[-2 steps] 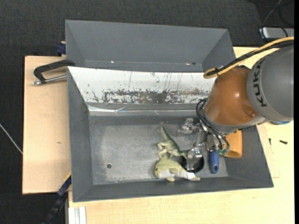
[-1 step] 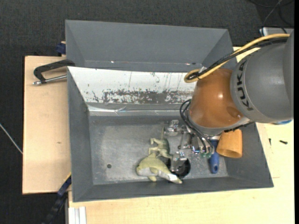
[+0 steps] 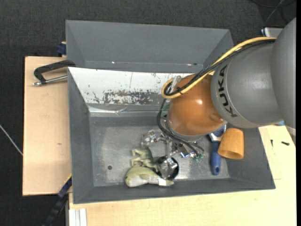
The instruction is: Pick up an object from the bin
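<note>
Claw (image 3: 168,164) above pale green toy heap (image 3: 141,172) (front centre), orange cup (image 3: 232,143) at right

You are seeing a heap (image 3: 149,169) lying front-centre in the bin (image 3: 94,140), a handled tool (image 3: 215,160) lying just right of it, and a cup (image 3: 232,144) sitting beside that, farther right.

The claw (image 3: 176,151) hangs over a heap of pale green plastic figures (image 3: 141,172) by the grey metal bin's (image 3: 106,142) near wall; an orange tapered cup (image 3: 232,143) lies right
</note>
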Tool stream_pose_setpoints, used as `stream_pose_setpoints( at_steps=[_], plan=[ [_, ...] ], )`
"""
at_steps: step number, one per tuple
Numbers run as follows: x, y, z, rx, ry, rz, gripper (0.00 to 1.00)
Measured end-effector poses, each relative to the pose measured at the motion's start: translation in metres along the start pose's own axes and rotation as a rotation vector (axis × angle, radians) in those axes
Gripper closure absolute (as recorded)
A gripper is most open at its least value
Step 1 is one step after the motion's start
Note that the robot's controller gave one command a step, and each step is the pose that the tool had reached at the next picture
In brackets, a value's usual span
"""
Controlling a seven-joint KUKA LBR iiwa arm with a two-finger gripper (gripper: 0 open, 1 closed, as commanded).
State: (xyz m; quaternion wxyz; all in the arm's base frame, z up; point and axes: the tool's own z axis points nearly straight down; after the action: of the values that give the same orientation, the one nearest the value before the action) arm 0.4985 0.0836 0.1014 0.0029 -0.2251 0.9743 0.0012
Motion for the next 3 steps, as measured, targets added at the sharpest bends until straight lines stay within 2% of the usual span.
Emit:
stream_pose_setpoints(
  at_steps=[1,2,3],
  plan=[
    [0.0075,-0.0095,0.0249,0.0,-0.002,-0.542,0.0],
    [0.0032,-0.0075,0.0207,0.001,-0.005,-0.542,0.0],
    [0.0039,-0.009,0.0199,0.002,0.001,-0.541,1.0]
  ],
)
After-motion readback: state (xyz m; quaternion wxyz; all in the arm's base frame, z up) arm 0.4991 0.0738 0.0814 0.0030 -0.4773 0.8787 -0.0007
